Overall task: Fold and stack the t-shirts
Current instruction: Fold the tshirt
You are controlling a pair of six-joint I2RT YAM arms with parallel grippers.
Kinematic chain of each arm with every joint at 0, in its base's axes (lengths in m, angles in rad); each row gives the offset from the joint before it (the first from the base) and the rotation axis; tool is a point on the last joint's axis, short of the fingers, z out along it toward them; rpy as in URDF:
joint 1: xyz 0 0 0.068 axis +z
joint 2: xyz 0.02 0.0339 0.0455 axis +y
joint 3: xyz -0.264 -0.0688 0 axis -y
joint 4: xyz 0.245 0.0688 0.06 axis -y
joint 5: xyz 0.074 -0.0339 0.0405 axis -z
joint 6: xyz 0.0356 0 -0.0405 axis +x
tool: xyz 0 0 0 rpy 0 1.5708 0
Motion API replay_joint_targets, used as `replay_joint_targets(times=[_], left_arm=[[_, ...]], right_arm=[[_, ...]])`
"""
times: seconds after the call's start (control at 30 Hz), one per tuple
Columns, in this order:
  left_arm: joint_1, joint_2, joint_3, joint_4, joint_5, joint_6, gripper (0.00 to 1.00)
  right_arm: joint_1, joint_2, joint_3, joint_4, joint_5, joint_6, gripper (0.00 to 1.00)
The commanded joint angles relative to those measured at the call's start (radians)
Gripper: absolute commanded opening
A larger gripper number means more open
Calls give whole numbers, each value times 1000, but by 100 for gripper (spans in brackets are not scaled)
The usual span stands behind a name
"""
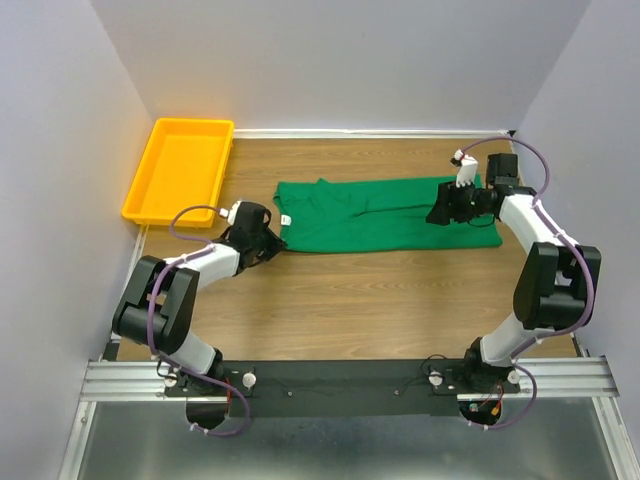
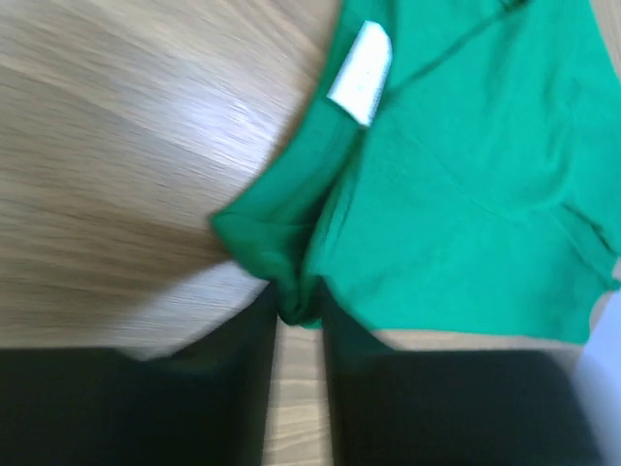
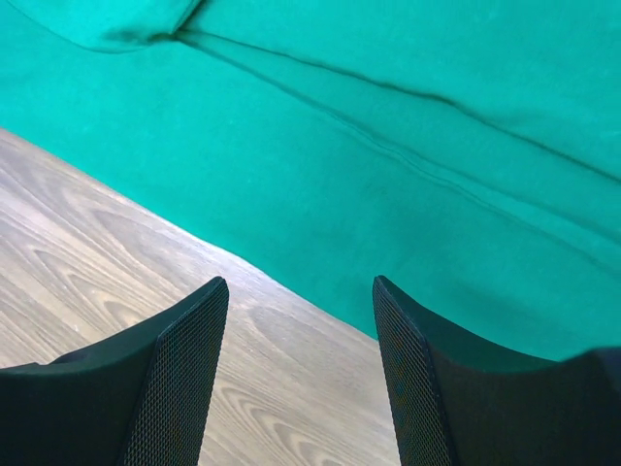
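An emerald-green t-shirt [image 1: 385, 215] lies folded in a long band across the far middle of the wooden table. Its white neck label [image 1: 285, 219] sits at its left end. My left gripper [image 1: 268, 238] is at that left end. In the left wrist view the left gripper [image 2: 296, 303] has closed on a bunched fold of the t-shirt [image 2: 466, 184], just below the label [image 2: 361, 73]. My right gripper [image 1: 445, 208] hovers over the shirt's right part. In the right wrist view the right gripper [image 3: 299, 282] is open, with bare wood between its fingers and the t-shirt [image 3: 388, 146] edge just ahead.
A yellow tray [image 1: 180, 170] stands at the back left corner, against the left wall. Grey walls close in the table on the left, back and right. Bare wood [image 1: 360, 300] runs between the shirt and the arm bases.
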Motion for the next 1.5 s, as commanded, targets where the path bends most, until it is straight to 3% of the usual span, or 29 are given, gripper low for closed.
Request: replay_joint_targets(times=[0.0,0.07,0.33,0.37,0.43,0.5,0.57,0.6,0.63,0.73,0.83,0.9,0.97,1.1,1.23,1.4,1.47], left_arm=[[50,4,-5,-52,-91,46,14],[74,4,-3,-54,-82,81,9],[182,-27,5,-138,-51,239,10],[198,-41,-1,-143,-39,256,28],[214,-65,-9,-178,-21,303,46],[219,-148,-9,-212,-19,326,58],[217,-241,-20,-253,-19,343,63],[219,-353,-24,-269,-25,343,70],[219,-411,-23,-301,-51,354,72],[219,-640,-28,-325,-83,377,78],[222,-807,-63,-290,-54,400,84],[225,-864,-96,-275,-24,383,86],[225,-874,-124,-246,65,362,85],[225,-857,-222,-136,176,288,84],[225,-803,-250,-34,223,280,83],[219,-616,-233,9,271,248,76],[212,-582,-238,12,260,228,74]], right_arm=[[-2,-42,-18,-12,-42,-9,68],[-2,-44,-23,-15,-47,-28,68],[100,-27,8,-189,-65,-332,68],[166,-33,3,-197,-55,-360,68],[240,-45,-18,-200,-15,-435,68],[352,-59,-26,-197,13,-498,68],[421,-62,-32,-168,33,-600,70],[426,-52,-26,-126,62,-595,71],[424,-33,-9,-22,99,-484,72],[371,188,245,-10,140,-338,72],[253,416,556,-50,38,-20,72],[164,500,690,-67,-40,87,72],[120,568,720,-87,-114,156,72],[52,588,733,-93,-36,85,73],[-1,635,772,-119,-39,66,72],[-47,617,709,-119,0,41,71],[-68,606,694,-113,57,81,64]])
